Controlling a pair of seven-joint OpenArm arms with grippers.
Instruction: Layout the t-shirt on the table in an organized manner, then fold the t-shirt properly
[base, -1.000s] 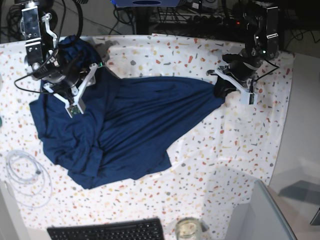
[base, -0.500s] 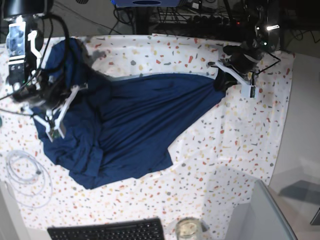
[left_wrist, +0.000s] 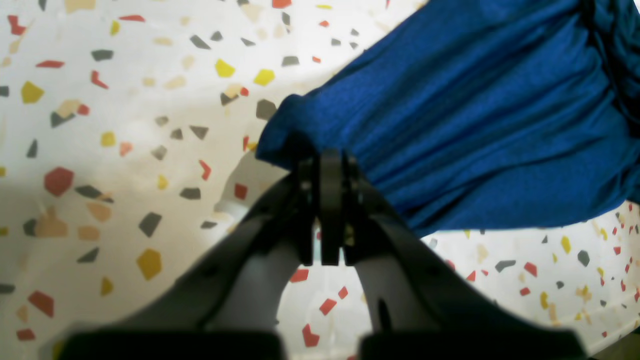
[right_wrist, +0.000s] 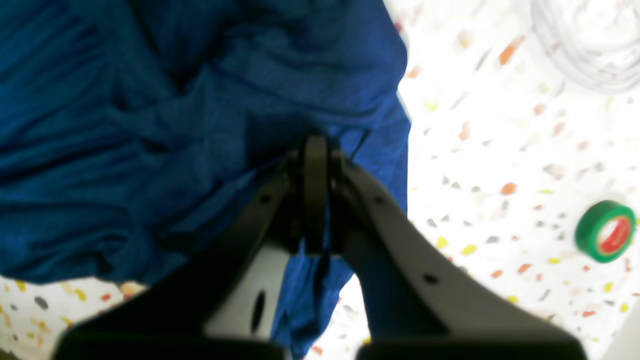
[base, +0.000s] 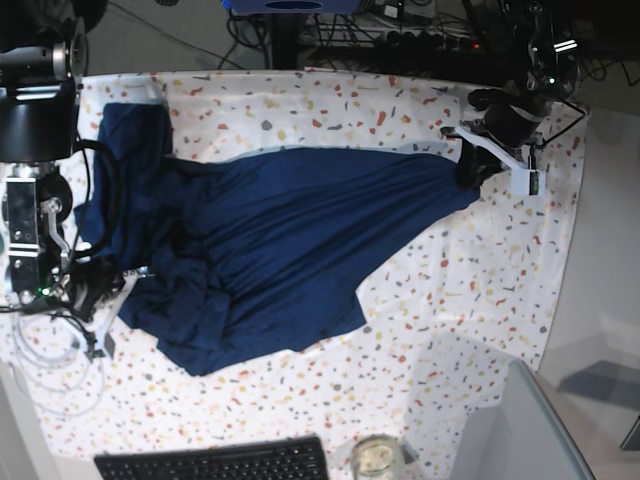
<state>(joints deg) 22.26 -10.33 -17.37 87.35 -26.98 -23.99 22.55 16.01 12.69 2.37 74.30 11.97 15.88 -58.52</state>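
The dark navy t-shirt lies stretched sideways across the speckled white table, bunched and creased at its left end. My left gripper is at the right end of the cloth, shut on a corner of it. The left wrist view shows that gripper with its jaws together on the edge of the t-shirt. My right gripper is at the front left of the garment. In the right wrist view the right gripper is shut above the t-shirt.
A coil of white cable lies just left of the right gripper, and a green tape roll sits nearby. A black keyboard and a glass jar stand at the front edge. A grey panel is at the front right.
My right gripper moved from the back left toward the front left and closed. The left gripper pulled its corner farther right, stretching the shirt wider.
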